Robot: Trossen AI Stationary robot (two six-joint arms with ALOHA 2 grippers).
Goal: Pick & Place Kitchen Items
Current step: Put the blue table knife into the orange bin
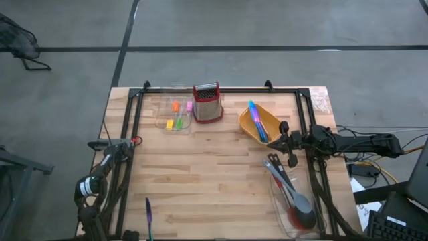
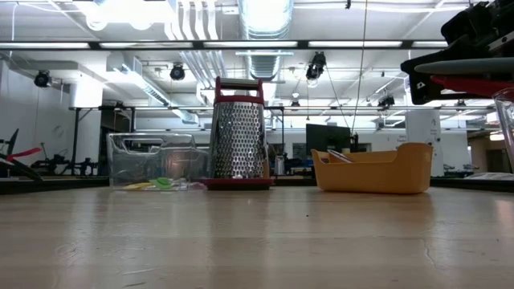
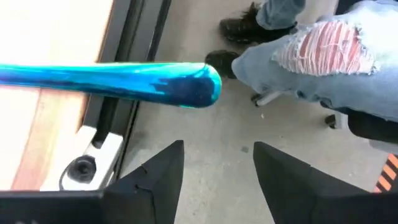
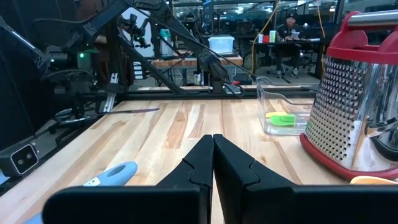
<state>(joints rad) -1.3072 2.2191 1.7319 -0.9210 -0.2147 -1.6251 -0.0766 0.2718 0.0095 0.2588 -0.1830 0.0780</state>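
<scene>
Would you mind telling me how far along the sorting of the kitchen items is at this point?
Mostly done, by the look of it. Small coloured pieces lie in the clear bin, slim utensils in the orange tray, and long spoons in the near bin. Nothing is in hand: the left gripper is open, the right gripper shut and empty. A blue utensil at the table's near left edge remains.

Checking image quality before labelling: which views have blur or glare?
Left wrist view: the blue utensil is close and smeared, the open left gripper sharp. Low view: ceiling lights glare, and the grater is crisp. High view: evenly lit.
</scene>
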